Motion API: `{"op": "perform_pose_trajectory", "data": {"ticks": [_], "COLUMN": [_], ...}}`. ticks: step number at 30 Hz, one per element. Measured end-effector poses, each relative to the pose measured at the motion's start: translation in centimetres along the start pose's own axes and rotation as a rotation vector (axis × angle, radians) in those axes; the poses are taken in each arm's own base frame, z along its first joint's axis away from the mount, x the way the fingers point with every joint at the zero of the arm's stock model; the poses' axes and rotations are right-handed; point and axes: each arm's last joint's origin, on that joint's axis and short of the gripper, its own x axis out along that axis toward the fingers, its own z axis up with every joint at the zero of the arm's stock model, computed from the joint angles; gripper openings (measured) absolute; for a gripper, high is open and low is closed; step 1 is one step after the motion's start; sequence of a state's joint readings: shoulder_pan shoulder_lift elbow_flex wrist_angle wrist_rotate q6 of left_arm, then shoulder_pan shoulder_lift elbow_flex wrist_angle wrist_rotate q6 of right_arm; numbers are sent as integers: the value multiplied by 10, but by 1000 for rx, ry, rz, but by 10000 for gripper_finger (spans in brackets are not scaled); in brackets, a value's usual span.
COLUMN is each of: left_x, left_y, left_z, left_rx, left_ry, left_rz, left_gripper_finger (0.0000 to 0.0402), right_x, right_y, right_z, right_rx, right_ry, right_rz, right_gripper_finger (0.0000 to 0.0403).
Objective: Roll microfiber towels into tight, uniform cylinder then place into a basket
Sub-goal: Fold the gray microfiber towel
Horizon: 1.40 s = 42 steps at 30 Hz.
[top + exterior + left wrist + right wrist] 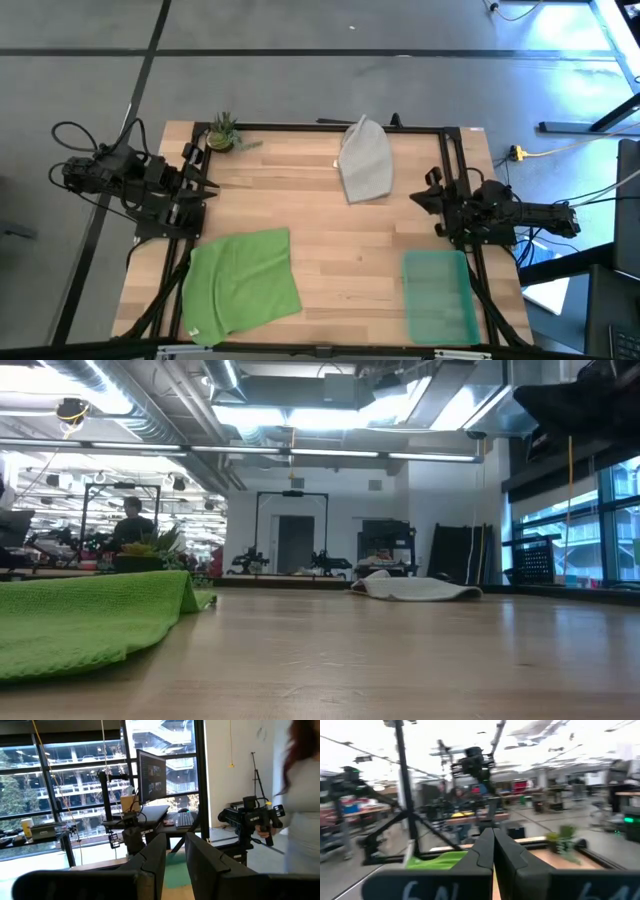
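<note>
Both my arms sit folded back at the surface's [350, 250] side edges, left jaws [200, 186] slightly parted, right jaws [428, 195] pressed together (both empty), leaving the flat green towel [243, 280], crumpled grey towel [365, 160] and basket [440, 296] clear to reach.

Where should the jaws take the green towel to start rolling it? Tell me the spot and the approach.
Judging by its pose, the green towel lies flat on the table, so pinch a corner or edge from above. The left gripper is nearest.

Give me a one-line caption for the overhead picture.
Flat green towel, crumpled grey towel and empty basket lie between two parked arms.
</note>
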<state>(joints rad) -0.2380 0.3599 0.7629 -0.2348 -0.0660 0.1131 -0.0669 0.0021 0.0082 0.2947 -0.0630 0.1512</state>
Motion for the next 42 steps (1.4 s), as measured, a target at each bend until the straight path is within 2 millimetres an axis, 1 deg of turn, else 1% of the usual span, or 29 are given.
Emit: {"op": "perform_pose_trajectory", "data": {"ticks": [4, 7, 9, 11, 13, 15, 19, 23, 28, 30, 32, 36, 39, 42], "left_x": [0, 0, 0, -1, 0, 2, 11, 30, 63, 75, 81, 87, 92, 93], "left_y": [0, 0, 0, 2, 4, 6, 7, 7, 5, 5, 7, 11, 10, 10], "left_z": [0, 0, 1, 1, 1, 3, 9, 15, 20, 19, 19, 14, 9, 8], "left_rx": [2, 2, 32, 32, -36, -76, -41, -12, 36, 38, 13, 14, 19, 19], "left_ry": [0, 0, -7, -2, 2, 23, 132, 274, 477, 541, 579, 632, 658, 656], "left_rz": [0, 0, 10, 65, 134, 197, 228, 215, 194, 199, 225, 262, 260, 259], "left_gripper_finger": [69, 69, 69, 69, 69, 69, 69, 69, 69, 69, 69, 69, 69, 69], "right_x": [0, 0, 0, 0, 0, 1, 2, 9, 26, 34, 46, 73, 96, 115], "right_y": [-1, 0, 0, 0, 1, 2, 4, 5, 9, 9, 9, 8, 4, 3], "right_z": [1, 6, 8, 14, 22, 33, 55, 73, 95, 98, 101, 96, 84, 75], "right_rx": [0, -3, -2, -4, -28, -56, -82, -85, -43, -9, 25, 73, 114, 128], "right_ry": [-16, -63, -82, -93, -95, -73, 25, 178, 318, 401, 486, 680, 804, 901], "right_rz": [-28, -20, -29, -50, -72, -104, -160, -196, -188, -193, -203, -206, -239, -221], "right_gripper_finger": [3, 4, 3, 2, 2, 2, 2, 2, 2, 2, 2, 2, 5, 14]}}
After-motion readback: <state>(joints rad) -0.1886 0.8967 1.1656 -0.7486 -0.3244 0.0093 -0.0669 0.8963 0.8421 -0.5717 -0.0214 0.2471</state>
